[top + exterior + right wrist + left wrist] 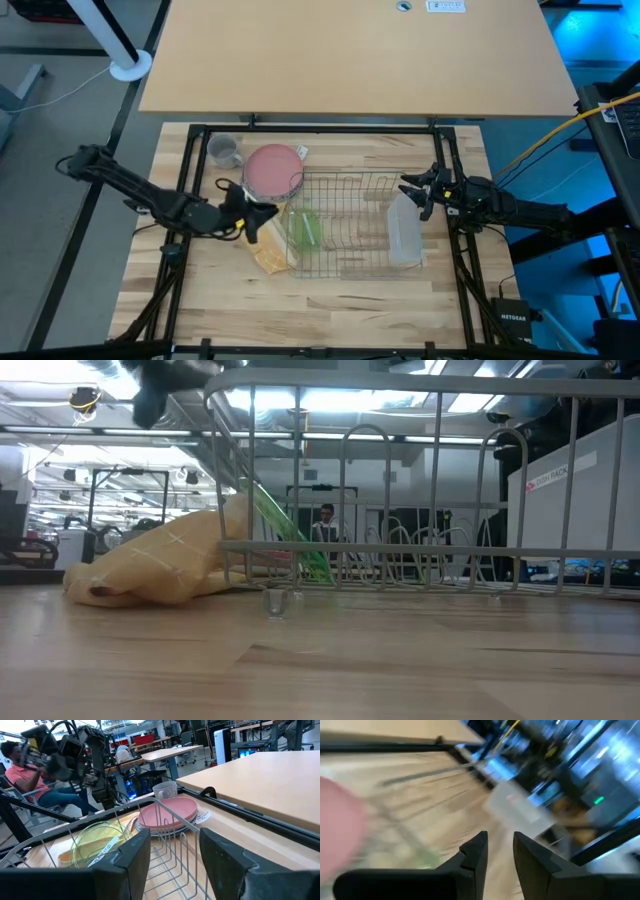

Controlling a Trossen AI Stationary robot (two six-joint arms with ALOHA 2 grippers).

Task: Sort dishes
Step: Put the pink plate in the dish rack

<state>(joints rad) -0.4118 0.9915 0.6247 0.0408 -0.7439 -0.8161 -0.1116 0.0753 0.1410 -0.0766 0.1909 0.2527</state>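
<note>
The small translucent green bowl (304,231) stands on edge in the wire dish rack (350,262), its rim tilted up and leaning toward the left arm's side, as the low view shows (285,532). It sits just ahead of the left gripper (262,214), whose fingers (475,855) stand slightly apart with nothing between them. The pink plate (273,170), with pink dishes stacked flat on it, lies outside the rack at its far left corner, beyond the left fingers; a small grey mug (224,151) stands upright just past it. A yellow checked cloth (270,255) lies crumpled on the counter against the rack, beside the left fingers.

The right gripper (414,192) hangs over the rack's right end, its fingers (222,857) apart and empty, with a clear oblong plastic tray (404,232) just beside them. From the right wrist view, the green bowl (95,842) and the pink stack (167,814) lie beyond the fingers across the rack wires.

The counter (320,310) is pale wood planking with a black frame; a larger tan table (350,55) lies beyond. A black box (512,322) at the near right corner reads "NETGEAR". The room behind is a workshop with desks, racks and ceiling lights; a seated person (35,775) in a pink top shows there.
</note>
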